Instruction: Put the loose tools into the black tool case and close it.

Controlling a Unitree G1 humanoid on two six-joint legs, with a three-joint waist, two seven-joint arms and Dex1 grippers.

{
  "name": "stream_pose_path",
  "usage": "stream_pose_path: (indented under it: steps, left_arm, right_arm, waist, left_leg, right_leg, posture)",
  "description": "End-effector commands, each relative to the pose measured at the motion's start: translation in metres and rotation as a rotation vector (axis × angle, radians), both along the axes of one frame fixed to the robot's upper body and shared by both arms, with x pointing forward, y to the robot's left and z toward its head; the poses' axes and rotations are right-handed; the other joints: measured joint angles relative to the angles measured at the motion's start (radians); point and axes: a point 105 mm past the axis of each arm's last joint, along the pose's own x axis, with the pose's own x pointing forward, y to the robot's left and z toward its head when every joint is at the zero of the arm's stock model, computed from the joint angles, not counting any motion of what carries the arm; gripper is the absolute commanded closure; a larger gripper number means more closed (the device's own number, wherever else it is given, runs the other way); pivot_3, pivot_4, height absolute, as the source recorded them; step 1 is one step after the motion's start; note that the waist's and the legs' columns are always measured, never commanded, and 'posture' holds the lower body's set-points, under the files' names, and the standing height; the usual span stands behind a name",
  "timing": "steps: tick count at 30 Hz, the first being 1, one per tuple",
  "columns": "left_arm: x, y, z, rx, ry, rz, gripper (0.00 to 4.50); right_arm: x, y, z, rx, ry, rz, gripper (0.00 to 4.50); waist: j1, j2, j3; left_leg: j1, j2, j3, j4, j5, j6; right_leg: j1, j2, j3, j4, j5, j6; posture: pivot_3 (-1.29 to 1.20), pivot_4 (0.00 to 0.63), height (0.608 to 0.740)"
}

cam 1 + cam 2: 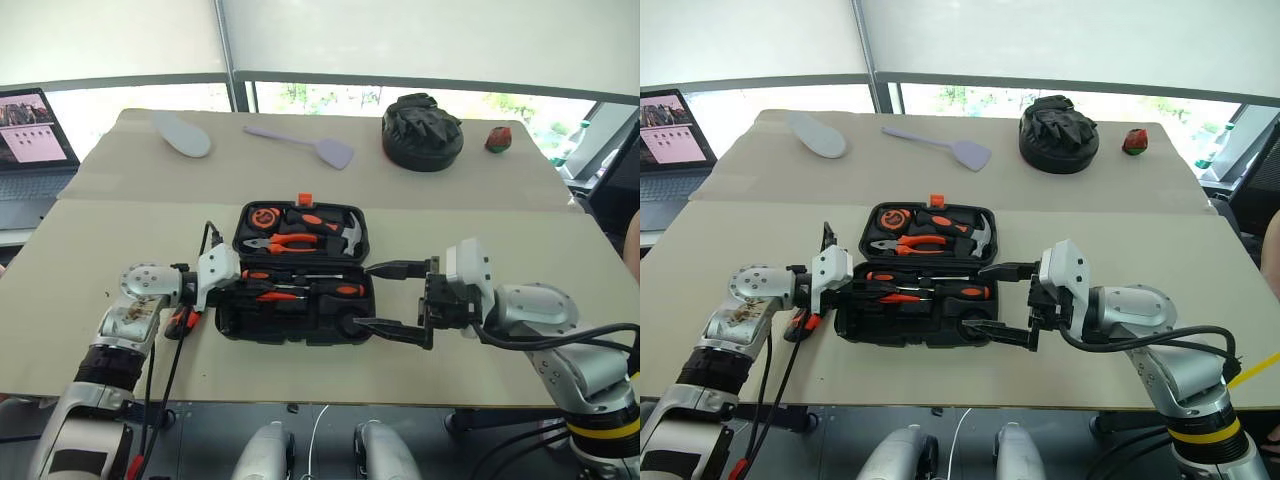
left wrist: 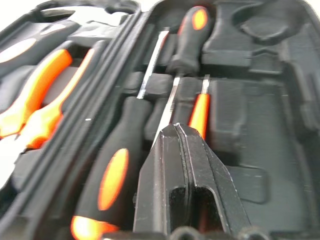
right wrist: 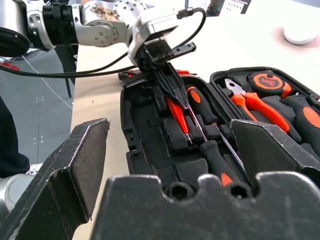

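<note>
Left wrist view: the left gripper [image 2: 179, 131] is seen with fingers pressed together over a thin screwdriver [image 2: 199, 112] lying in the black tool case [image 1: 295, 318]. The right gripper [image 1: 398, 299] is spread wide, empty, at the open case's right end.

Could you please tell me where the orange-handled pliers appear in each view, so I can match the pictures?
Left eye: pliers in the case's far half.
Right eye: pliers, same far half.
Left wrist: orange handles beyond the hinge ridge.
Right wrist: pliers beside the tape measure.
Shared landmark: the black tool case.
</note>
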Motion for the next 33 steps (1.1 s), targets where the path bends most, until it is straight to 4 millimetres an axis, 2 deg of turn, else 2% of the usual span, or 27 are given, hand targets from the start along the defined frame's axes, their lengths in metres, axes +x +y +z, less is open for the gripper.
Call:
stream_pose_path:
  steps: [1, 5, 11, 17, 23, 33]
  left_arm:
    - [0.000, -0.001, -0.017, 0.038, 0.037, 0.006, 4.47]
    - [-0.001, -0.004, -0.015, 0.011, 0.016, -0.008, 4.47]
    - [-0.001, -0.003, 0.019, -0.114, -0.092, -0.031, 4.47]
    - [-0.010, -0.002, 0.029, -0.155, -0.102, -0.068, 4.47]
    - [-0.021, -0.003, 0.009, -0.100, -0.041, -0.087, 4.47]
    - [-0.018, -0.008, -0.023, -0.059, 0.092, 0.026, 4.47]
  right_arm:
    - [-0.003, 0.002, 0.008, 0.017, -0.032, 0.011, 0.00]
    - [-0.003, 0.003, 0.008, 0.023, -0.035, 0.010, 0.00]
    - [-0.004, 0.004, 0.007, 0.029, -0.032, 0.010, 0.00]
    - [-0.004, 0.005, 0.007, 0.031, -0.028, 0.011, 0.00]
    - [-0.004, 0.004, 0.005, 0.033, -0.024, 0.012, 0.00]
    - [-0.005, 0.004, 0.004, 0.035, -0.017, 0.015, 0.00]
  waist:
    - [-0.001, 0.000, 0.000]
    - [-0.002, 0.000, 0.000]
    - [-0.002, 0.000, 0.000]
    - [-0.002, 0.000, 0.000]
    - [-0.002, 0.000, 0.000]
    - [-0.002, 0.000, 0.000]
  left_leg:
    - [0.000, 0.000, 0.000, 0.000, 0.000, 0.000]
    - [0.000, 0.000, 0.000, 0.000, 0.000, 0.000]
    - [-0.001, 0.000, 0.000, 0.000, 0.000, 0.000]
    - [-0.001, 0.000, 0.000, 0.000, 0.000, 0.000]
    - [-0.001, 0.000, 0.000, 0.000, 0.000, 0.000]
    - [0.000, 0.000, 0.000, 0.000, 0.000, 0.000]
  right_leg:
    - [0.000, 0.000, 0.000, 0.000, 0.000, 0.000]
    - [0.000, 0.000, 0.000, 0.000, 0.000, 0.000]
    - [-0.001, 0.000, 0.000, 0.000, 0.000, 0.000]
    - [-0.001, -0.001, 0.000, 0.000, 0.000, 0.000]
    - [-0.001, 0.000, 0.000, 0.000, 0.000, 0.000]
    - [-0.001, 0.000, 0.000, 0.000, 0.000, 0.000]
  posture:
    - [0.00, 0.150, 0.740]
    - [0.00, 0.150, 0.740]
    - [0.00, 0.150, 0.740]
    - [0.00, 0.150, 0.740]
    - [0.00, 0.150, 0.740]
    - [0.00, 0.150, 0.740]
